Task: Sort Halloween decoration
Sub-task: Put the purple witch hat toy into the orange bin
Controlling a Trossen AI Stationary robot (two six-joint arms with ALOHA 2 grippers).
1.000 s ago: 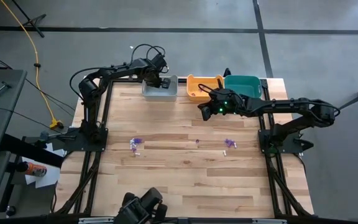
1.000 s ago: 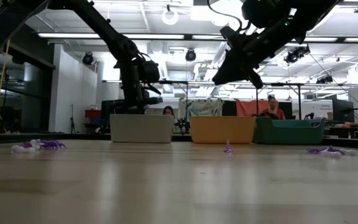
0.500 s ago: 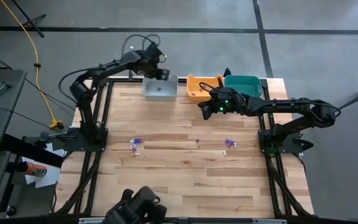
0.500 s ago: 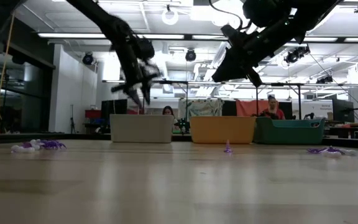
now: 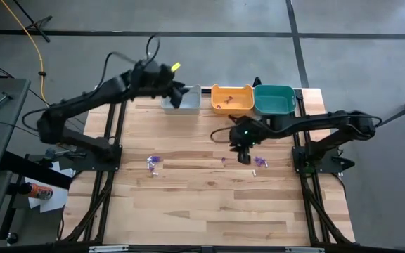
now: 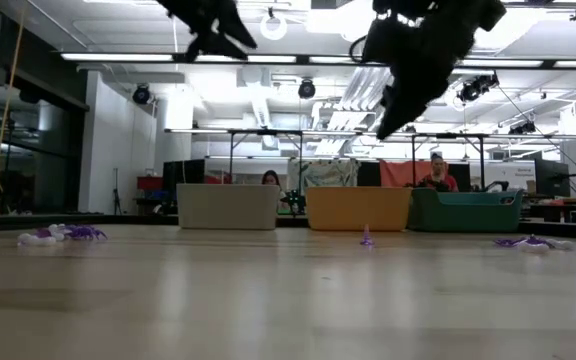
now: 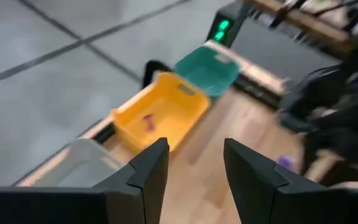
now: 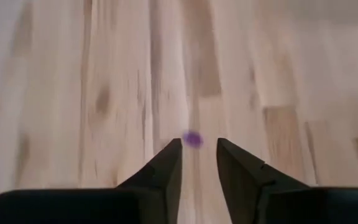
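Left gripper [image 5: 176, 89]: raised high over the table's far edge, above the grey bin; fingers [image 7: 148, 171] apart with a clear gap between them, nothing held
Right gripper [image 5: 244, 156]: over the middle of the table, pointing down at the wood between the single purple trinket and the right-hand cluster; fingers [image 8: 166, 165] apart by a narrow gap, nothing clamped between them; off the table surface in the low view
Table [image 5: 209, 204]: pale wood planks, dark frame rails along the left and right edges
Grey bin [image 5: 182, 99]: at the far edge, leftmost of the three bins; contents cannot be told
Orange bin [image 5: 232, 97]: at the far edge, touching the teal bin; small reddish piece [image 7: 148, 121] lying inside
Teal bin [image 5: 274, 98]: at the far edge, nearest the far right corner
Halloween decoration, left cluster [image 5: 152, 163]: purple and whitish bits near the left edge, about halfway down the table
Halloween decoration, single purple trinket [image 5: 223, 160]: alone near the table's centre, upright in the low view; just beside the right gripper
Halloween decoration, right cluster [image 5: 260, 162]: purple and pale bits toward the right edge, just beside the right gripper on its other side
Room beyond: person [image 6: 436, 172] behind the teal bin; another person [image 6: 270, 178] behind the grey bin
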